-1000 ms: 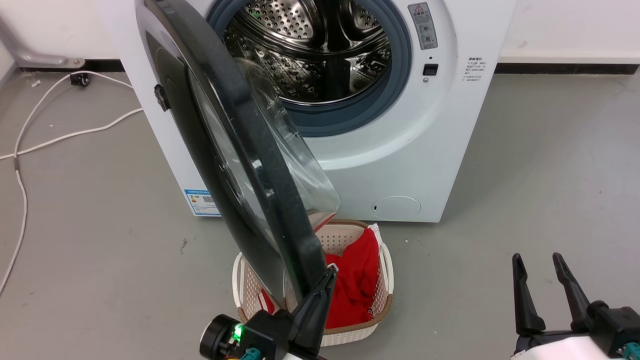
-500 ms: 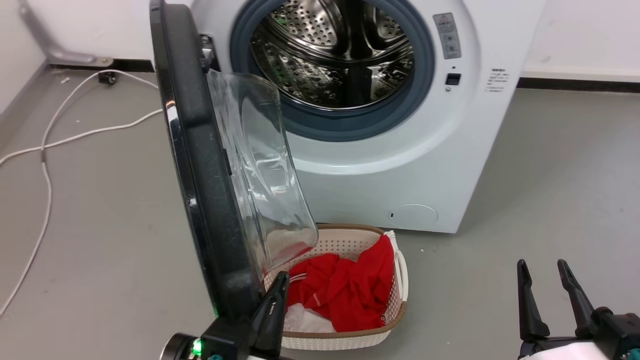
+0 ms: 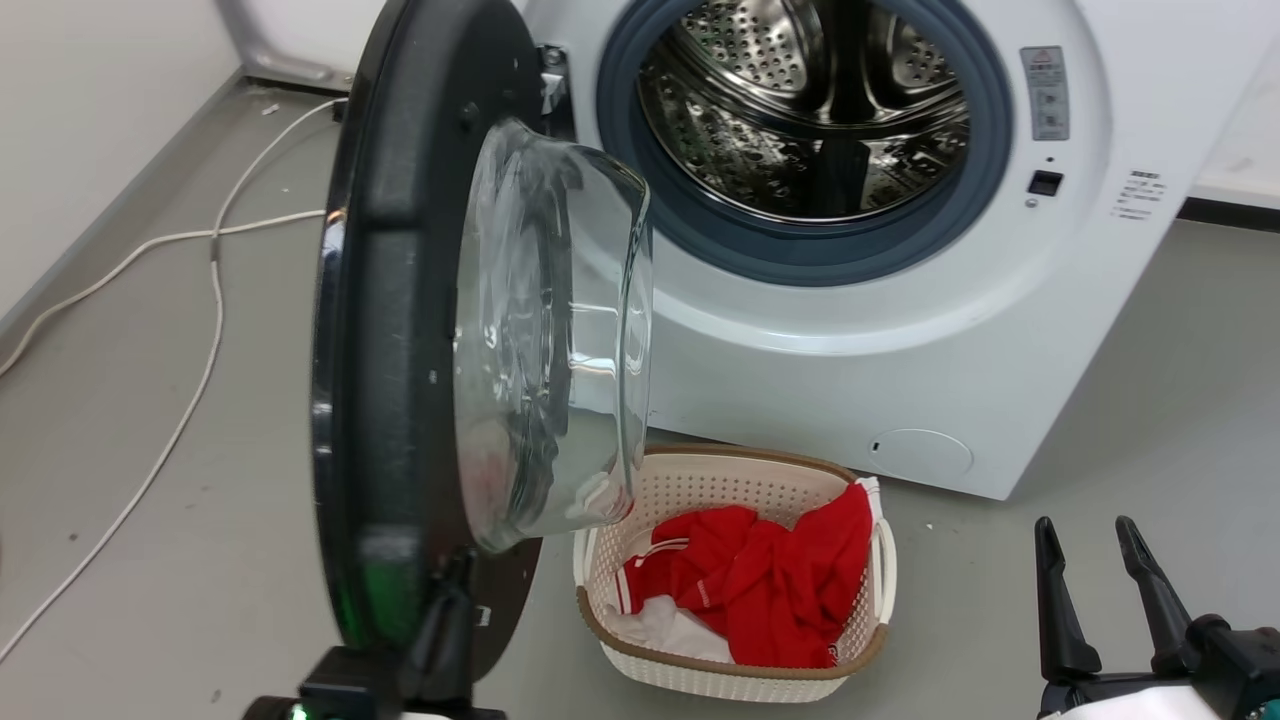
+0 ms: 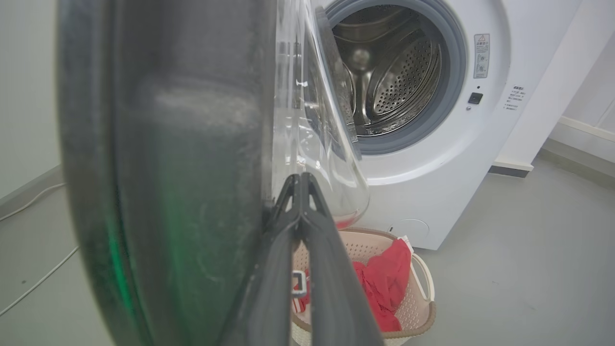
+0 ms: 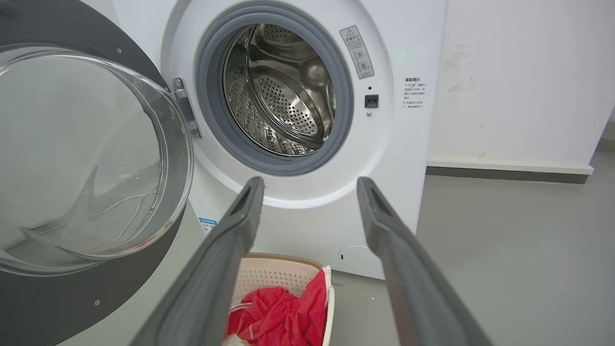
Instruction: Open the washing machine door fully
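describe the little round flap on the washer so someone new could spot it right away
Start at the white washer. Go down its front to the lower right, just behind the basket of red clothes. The flap is a flush white disc with a tiny dark slot, far smaller than the black glass-centred door.

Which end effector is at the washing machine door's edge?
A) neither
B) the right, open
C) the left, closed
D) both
C: the left end effector, fingers together, is at the lower rim of the washing machine door; the right end effector is open, apart from it.
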